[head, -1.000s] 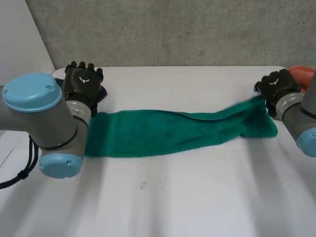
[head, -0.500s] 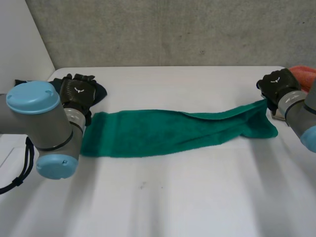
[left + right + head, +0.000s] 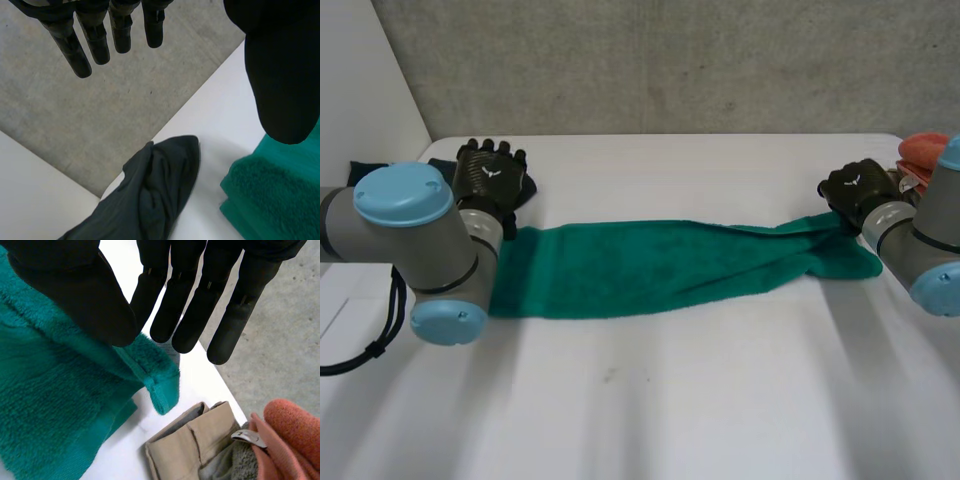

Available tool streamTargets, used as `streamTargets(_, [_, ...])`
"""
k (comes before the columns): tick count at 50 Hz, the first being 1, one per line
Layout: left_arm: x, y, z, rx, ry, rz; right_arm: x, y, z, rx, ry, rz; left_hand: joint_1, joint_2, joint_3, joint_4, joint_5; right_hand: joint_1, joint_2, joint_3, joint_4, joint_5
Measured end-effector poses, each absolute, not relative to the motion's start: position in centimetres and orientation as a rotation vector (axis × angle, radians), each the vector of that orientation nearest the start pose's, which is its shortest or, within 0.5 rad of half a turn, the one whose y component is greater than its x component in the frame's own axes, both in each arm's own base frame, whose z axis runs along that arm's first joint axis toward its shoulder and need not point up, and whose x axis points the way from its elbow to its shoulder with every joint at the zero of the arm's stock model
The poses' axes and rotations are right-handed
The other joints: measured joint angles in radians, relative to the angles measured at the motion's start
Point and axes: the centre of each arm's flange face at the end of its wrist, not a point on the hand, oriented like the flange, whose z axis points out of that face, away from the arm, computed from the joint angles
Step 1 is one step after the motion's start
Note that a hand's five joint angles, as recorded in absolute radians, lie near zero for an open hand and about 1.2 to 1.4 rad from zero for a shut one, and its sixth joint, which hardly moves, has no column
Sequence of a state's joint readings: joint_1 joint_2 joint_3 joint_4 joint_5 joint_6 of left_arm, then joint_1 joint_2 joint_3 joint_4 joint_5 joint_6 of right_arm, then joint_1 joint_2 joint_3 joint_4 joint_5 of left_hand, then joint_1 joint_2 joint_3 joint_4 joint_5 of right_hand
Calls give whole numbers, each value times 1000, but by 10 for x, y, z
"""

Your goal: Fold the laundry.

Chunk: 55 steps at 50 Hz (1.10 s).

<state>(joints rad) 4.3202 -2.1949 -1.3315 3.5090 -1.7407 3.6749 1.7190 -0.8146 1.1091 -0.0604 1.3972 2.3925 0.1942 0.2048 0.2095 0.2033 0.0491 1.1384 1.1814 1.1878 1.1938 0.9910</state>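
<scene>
One robot hand (image 3: 65, 285), right, pinches green towel (image 3: 50, 415) corner; left robot hand (image 3: 280, 75) spread.

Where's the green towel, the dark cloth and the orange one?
green towel (image 3: 650, 268), head view, its middle.
dark cloth (image 3: 155, 195), left wrist view, its bunched middle.
orange cloth (image 3: 295, 432), right wrist view, its rounded fold.

My left arm (image 3: 430, 245) hides the green towel's (image 3: 650, 268) end; the orange cloth (image 3: 923, 150) runs off the edge.
</scene>
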Motion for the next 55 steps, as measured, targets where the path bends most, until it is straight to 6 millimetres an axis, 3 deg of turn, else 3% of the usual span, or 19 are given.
streamTargets(5, [-276, -357, 184, 801, 1939, -2076, 210, -411, 182, -1305, 2288, -2129, 0, 0, 0, 0, 0, 0, 0, 0, 2, 0])
streamTargets(7, [-278, -359, 183, 808, 1938, -2084, 208, -409, 193, -1285, 2274, -2162, 0, 0, 0, 0, 0, -95, -124, -125, -127, -103])
streamTargets(9, [-279, -359, 183, 814, 1939, -2088, 206, -408, 200, -1260, 2268, -2182, 0, 0, 0, 0, 0, -393, -436, -409, -411, -399])
streamTargets(12, [-281, -359, 181, 821, 1945, -2087, 205, -409, 202, -1233, 2269, -2189, 0, 0, 0, 0, 0, -662, -708, -701, -705, -701])
streamTargets(16, [-281, -356, 177, 822, 1966, -2079, 204, -415, 190, -1207, 2288, -2163, 0, 0, 0, 0, 0, -700, -750, -758, -778, -772])
streamTargets(29, [-277, -354, 175, 790, 2016, -2084, 201, -432, 144, -1221, 2336, -2071, 0, 0, 0, 0, 0, -688, -747, -745, -751, -725])
streamTargets(32, [-277, -354, 175, 790, 2019, -2082, 203, -438, 138, -1226, 2302, -2091, 0, 0, 0, 0, 0, -552, -600, -604, -606, -573])
streamTargets(34, [-277, -354, 174, 791, 2020, -2080, 206, -443, 134, -1229, 2264, -2123, 0, 0, 0, 0, 0, -213, -255, -270, -296, -267])
streamTargets(36, [-277, -354, 174, 791, 2021, -2079, 207, -446, 133, -1231, 2241, -2144, 0, 0, 0, 0, 0, -29, -63, -93, -100, -70])
streamTargets(38, [-277, -354, 174, 792, 2021, -2080, 209, -449, 134, -1235, 2210, -2174, 0, 0, 0, 0, 0, -6, -2, -9, -10, -8])
streamTargets(42, [-278, -356, 176, 786, 2011, -2092, 212, -446, 154, -1237, 2162, -2235, 0, 0, 0, 0, 0, -6, -2, -4, 2, -8])
streamTargets(45, [-279, -361, 180, 785, 1992, -2122, 217, -430, 189, -1245, 2106, -2279, 0, 0, 0, 0, 0, -6, -2, -2, 3, -8])
streamTargets(48, [-282, -367, 185, 805, 1973, -2164, 227, -401, 231, -1275, 2014, -2305, 0, 0, 0, 0, 0, -6, -2, 2, 3, -8])
streamTargets(49, [-282, -367, 185, 809, 1972, -2168, 228, -397, 236, -1280, 2000, -2307, 0, 0, 0, 0, 0, -6, -2, 2, 3, -8])
streamTargets(55, [-298, -376, 180, 920, 1967, -2250, 241, -318, 318, -1362, 1732, -2344, 0, 0, 0, 0, 0, -6, -2, 2, 4, -8])
